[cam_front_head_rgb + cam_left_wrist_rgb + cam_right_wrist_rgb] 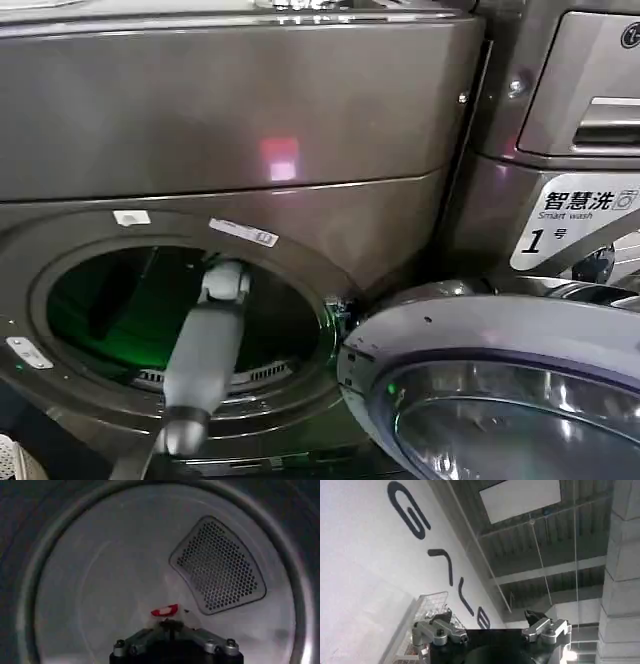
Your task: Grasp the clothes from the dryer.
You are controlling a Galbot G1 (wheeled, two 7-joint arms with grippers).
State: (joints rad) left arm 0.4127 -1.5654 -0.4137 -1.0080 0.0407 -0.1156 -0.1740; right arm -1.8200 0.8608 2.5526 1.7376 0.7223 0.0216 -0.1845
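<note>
The dryer (240, 120) is a big bronze-grey front loader whose round mouth (300, 262) stands open. My left arm (205, 350) reaches through the mouth into the dark drum. Inside, the left gripper (171, 625) is shut on the clothes (165, 611), a small white bundle with a red patch that sticks out just past the fingertips. The bundle hangs in front of the pale drum back wall (110, 575). My right gripper (489, 616) is open and holds nothing; it points up at a ceiling, away from the dryer.
The dryer's glass door (500, 400) is swung open to the lower right, close beside the mouth. A second machine (560, 110) with a white label stands on the right. A perforated vent panel (217, 565) sits on the drum's back wall.
</note>
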